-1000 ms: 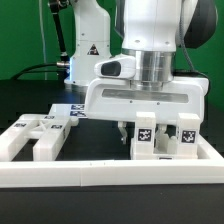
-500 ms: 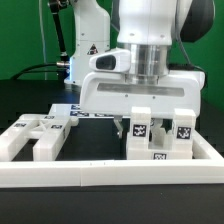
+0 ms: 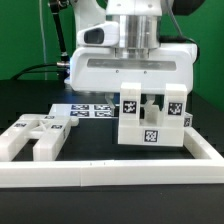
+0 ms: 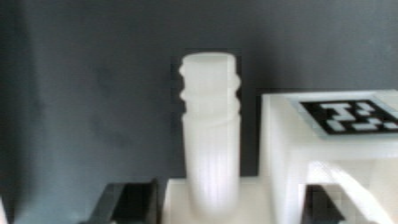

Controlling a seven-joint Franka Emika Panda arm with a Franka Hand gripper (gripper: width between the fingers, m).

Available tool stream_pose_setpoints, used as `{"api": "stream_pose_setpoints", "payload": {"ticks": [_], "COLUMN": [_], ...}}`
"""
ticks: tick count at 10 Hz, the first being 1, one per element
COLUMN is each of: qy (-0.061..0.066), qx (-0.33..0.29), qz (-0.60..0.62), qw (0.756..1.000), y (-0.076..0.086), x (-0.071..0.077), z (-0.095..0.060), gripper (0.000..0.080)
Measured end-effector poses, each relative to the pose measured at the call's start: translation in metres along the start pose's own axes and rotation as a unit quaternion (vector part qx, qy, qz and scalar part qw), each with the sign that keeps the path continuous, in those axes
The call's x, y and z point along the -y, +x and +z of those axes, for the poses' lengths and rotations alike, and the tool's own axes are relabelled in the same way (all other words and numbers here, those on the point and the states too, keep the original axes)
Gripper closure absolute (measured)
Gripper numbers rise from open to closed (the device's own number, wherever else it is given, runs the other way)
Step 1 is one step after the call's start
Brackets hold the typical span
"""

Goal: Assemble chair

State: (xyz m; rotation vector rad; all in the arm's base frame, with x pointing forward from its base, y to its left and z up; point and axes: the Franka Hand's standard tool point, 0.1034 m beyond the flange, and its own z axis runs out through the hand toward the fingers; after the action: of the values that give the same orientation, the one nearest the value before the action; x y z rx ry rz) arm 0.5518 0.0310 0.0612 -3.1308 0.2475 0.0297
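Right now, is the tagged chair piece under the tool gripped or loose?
Gripped. Wrist view: fingers of the tool close on a tagged prong of the chair piece. Exterior view: the piece sits right beneath the tool.

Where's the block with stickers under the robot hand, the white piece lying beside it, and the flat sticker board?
Tagged block (image 3: 135,130): exterior view, front face beside its lower tag.
Lying chair piece (image 3: 18,138): exterior view, top of its near prong.
Marker board (image 3: 88,108): exterior view, among its tags.

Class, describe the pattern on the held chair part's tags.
Tags on the chair part: black-and-white blocks; exterior view clearest.
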Motion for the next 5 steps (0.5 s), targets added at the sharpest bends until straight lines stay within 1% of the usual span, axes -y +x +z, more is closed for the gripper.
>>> {"api": "stream_pose_setpoints", "payload": {"ticks": [2, 3, 4, 5], "qy": [0.003, 0.003, 0.004, 0.008], "qx": [0.068, 0.115, 0.155, 0.180], "qz": [0.006, 0.012, 0.014, 0.018], "qw": [0.998, 0.993, 0.988, 0.983], "y": [-0.008, -0.017, -0.021, -0.022], "x": [-0.003, -0.008, -0.012, -0.014], "z": [0.000, 0.001, -0.006, -0.013], "gripper": [0.0466, 0.0466, 0.0466, 0.0466]}}
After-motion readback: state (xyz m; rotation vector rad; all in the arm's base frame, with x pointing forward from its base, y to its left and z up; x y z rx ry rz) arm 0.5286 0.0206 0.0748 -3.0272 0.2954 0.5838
